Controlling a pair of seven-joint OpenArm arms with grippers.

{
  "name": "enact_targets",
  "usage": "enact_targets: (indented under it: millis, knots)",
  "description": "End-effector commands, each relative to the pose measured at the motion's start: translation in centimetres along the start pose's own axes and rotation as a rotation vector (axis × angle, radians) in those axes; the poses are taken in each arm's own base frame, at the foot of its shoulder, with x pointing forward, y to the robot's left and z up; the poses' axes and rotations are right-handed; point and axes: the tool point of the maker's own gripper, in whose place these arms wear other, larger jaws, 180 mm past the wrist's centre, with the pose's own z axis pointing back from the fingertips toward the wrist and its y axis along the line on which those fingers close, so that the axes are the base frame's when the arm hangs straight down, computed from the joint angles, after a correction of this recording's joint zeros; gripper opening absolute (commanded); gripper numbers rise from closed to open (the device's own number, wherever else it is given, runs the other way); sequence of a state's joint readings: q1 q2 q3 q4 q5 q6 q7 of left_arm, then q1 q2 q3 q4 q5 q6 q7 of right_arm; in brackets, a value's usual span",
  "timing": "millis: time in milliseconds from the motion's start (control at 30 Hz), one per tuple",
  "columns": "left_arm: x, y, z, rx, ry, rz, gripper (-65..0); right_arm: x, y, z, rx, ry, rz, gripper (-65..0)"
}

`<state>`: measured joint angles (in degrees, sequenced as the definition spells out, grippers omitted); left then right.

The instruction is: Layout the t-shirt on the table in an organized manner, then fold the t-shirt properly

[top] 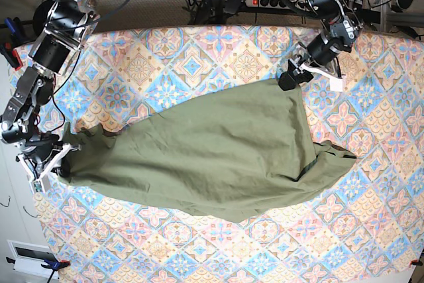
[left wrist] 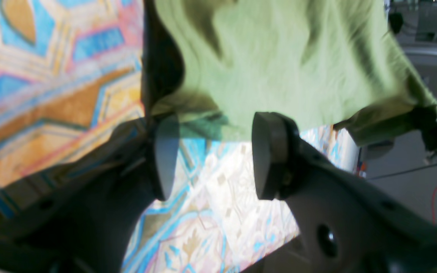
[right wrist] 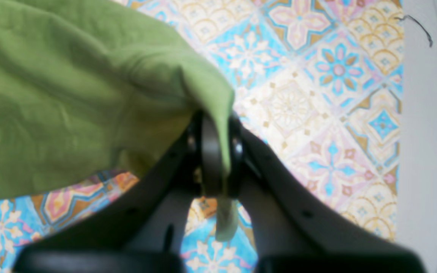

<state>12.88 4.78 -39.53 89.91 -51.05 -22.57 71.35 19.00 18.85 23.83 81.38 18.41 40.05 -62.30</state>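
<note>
Olive t-shirt [top: 212, 157] pinched by right gripper [right wrist: 218, 159]; left gripper [left wrist: 211, 155] gaping, empty at hem: close squarely, then tension evenly over table [top: 199, 51].

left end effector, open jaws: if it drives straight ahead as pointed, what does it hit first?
Probably the t-shirt: its edge hangs just beyond the left end effector, whose open jaws hold nothing. Below is the table. Depth is unclear.
</note>
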Motion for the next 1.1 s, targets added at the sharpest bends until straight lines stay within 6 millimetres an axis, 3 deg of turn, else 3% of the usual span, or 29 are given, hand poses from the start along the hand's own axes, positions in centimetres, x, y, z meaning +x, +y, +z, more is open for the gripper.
enact_targets:
  millis: [0, 100, 233, 500, 600, 667, 800, 867, 1067]
  knots:
    - [1.2, -0.9, -0.1, -0.025, -0.030, -0.017, -35.0, 2.4, -0.8, 0.9, -0.017, -0.069, 0.015, -64.3]
    - [1.9, -1.4, -0.4, -0.038, -0.042, -0.027, -35.2, 2.3, -0.7, 0.8, -0.015, -0.067, 0.014, -64.3]
    - [2.7, -2.3, -0.9, -0.060, -0.056, -0.039, -35.5, 0.3, -0.4, 0.7, -0.009, -0.027, 0.009, -64.3]
    - [2.0, -3.5, -1.5, -0.088, -0.005, -0.067, -36.3, 0.2, -0.5, 0.7, -0.010, -0.026, 0.007, -64.3]
    - [1.4, -3.8, -0.5, -0.118, 0.010, -0.059, -44.6, 0.1, -0.5, 0.7, -0.011, -0.025, 0.006, -64.3]
    - [1.4, -3.9, 1.4, -0.104, 0.026, -0.119, -49.0, 0.1, -0.5, 0.7, -0.011, -0.025, 0.005, -64.3]
    - [1.0, -4.3, 4.1, -0.067, 0.079, -0.272, -48.0, 0.1, -0.5, 0.7, -0.011, -0.028, 0.005, -64.3]
    - [1.8, -3.7, 5.2, -0.036, 0.075, -0.323, -47.9, 0.1, -0.5, 0.7, -0.011, -0.027, 0.005, -64.3]
    - [4.0, -0.8, 5.3, 0.019, 0.049, -0.300, -47.9, 0.2, -0.4, 0.6, -0.008, -0.028, 0.009, -64.3]
